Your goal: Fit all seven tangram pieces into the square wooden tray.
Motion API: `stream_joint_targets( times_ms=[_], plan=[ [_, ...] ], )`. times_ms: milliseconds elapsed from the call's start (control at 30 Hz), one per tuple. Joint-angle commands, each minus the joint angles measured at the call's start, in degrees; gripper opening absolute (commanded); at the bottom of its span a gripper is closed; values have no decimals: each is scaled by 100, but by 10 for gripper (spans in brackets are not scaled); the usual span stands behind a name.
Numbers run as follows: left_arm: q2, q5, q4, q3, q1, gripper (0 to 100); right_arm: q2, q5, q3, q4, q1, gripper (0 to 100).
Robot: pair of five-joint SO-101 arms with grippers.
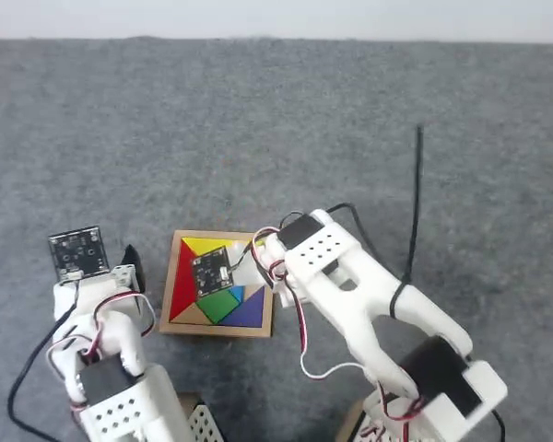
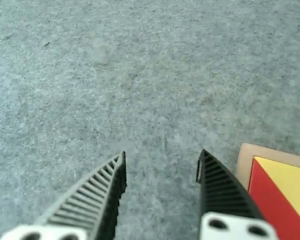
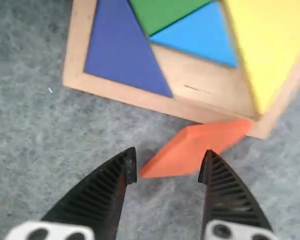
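The square wooden tray point(image 1: 172, 276) holds a yellow piece point(image 1: 203, 247), a red piece point(image 1: 182, 281), a green piece point(image 1: 219, 305) and a dark blue triangle point(image 1: 250, 311). In the right wrist view a bare wooden slot point(image 3: 200, 82) lies between the light blue piece point(image 3: 197, 32) and the tray wall. An orange piece point(image 3: 190, 147) lies on the carpet, tilted against the tray's outer wall. My right gripper point(image 3: 168, 165) is open, with one finger on each side of the orange piece. My left gripper point(image 2: 162, 172) is open over carpet beside the tray's corner point(image 2: 245, 160).
Grey carpet point(image 1: 276, 129) covers the table around the tray. A thin black cable point(image 1: 417, 203) runs up from the right arm point(image 1: 350, 276). The left arm point(image 1: 101, 341) stands just left of the tray.
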Motion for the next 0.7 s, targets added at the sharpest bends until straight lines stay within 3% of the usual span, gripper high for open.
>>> stream_joint_targets(
  times_ms=[0,167,333,667],
  plan=[
    [-62,-18,-123,-48,-26,224,-391,-290,-290,-154,110,208],
    [-62,-18,-123,-48,-26,224,426,-1116,-343,-1015,338,228],
    [-62,-18,-123,-48,-26,224,1024,-1231,-738,-673,356,344],
    [-62,-18,-123,-48,-44,224,1191,-1222,-756,-505,374,317]
  ],
)
